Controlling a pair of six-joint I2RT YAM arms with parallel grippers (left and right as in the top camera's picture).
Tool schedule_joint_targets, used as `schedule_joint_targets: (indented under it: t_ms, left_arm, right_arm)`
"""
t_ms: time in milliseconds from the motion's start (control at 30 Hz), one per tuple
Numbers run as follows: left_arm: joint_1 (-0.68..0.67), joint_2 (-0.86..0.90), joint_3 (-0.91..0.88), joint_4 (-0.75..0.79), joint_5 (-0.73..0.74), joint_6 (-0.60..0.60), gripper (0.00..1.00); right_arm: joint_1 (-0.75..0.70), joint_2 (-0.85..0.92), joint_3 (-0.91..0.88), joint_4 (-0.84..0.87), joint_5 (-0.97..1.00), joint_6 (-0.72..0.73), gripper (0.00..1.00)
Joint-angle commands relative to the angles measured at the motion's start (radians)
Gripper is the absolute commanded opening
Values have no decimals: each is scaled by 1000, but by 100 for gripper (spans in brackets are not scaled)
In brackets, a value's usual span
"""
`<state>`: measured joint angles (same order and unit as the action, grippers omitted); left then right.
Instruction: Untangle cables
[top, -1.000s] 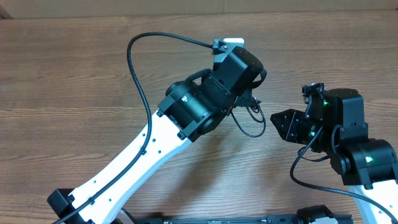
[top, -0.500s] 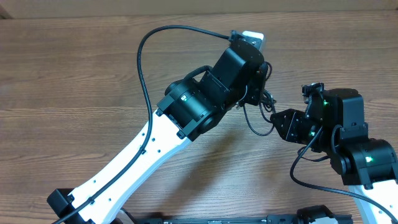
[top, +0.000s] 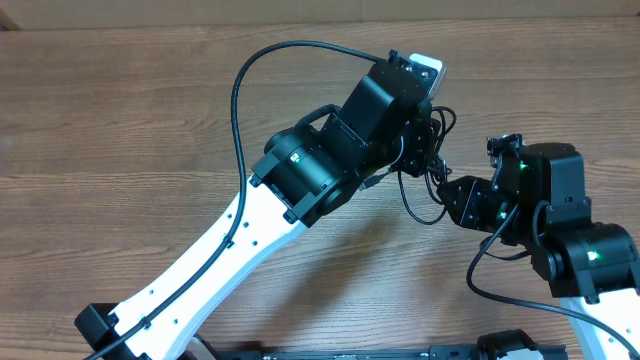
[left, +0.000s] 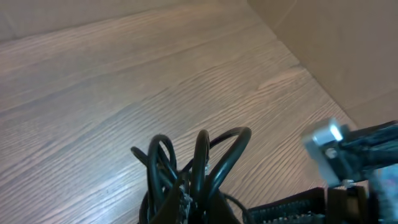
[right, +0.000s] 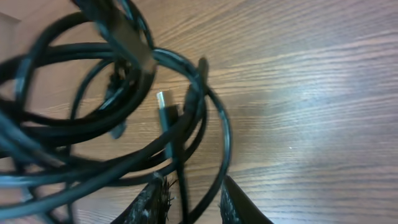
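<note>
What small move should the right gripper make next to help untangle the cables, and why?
Probably close the right gripper on the strand passing between its fingers. The left gripper is shut on the looped cables, and the right one's jaws stand apart around one strand, so gripping it should let the arms draw that strand out.

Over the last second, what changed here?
The left hand, shut on the cables, carried them right and slightly toward the far edge, up to the right hand. The hanging loop, clear of that hand before, now reaches it, with one strand between its open fingers. The right arm stayed put, and the left grip held.
</note>
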<state>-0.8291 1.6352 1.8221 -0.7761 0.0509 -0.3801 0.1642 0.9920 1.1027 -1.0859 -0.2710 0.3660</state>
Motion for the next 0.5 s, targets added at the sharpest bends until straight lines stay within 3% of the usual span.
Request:
schedule_joint_targets:
  t_ms: [0,167,467]
  left_arm:
    - [6,-71,13,26,23,28,4]
    - [6,-99,13,13,-12,37,4]
    - [6,-105,13,-14,-28,37,4]
  right_arm:
    - [-2,29,18,-6,48,-3,21]
    - [-2,63,18,-6,47,1,9]
    - [-3,64,18,-14,87,43,4]
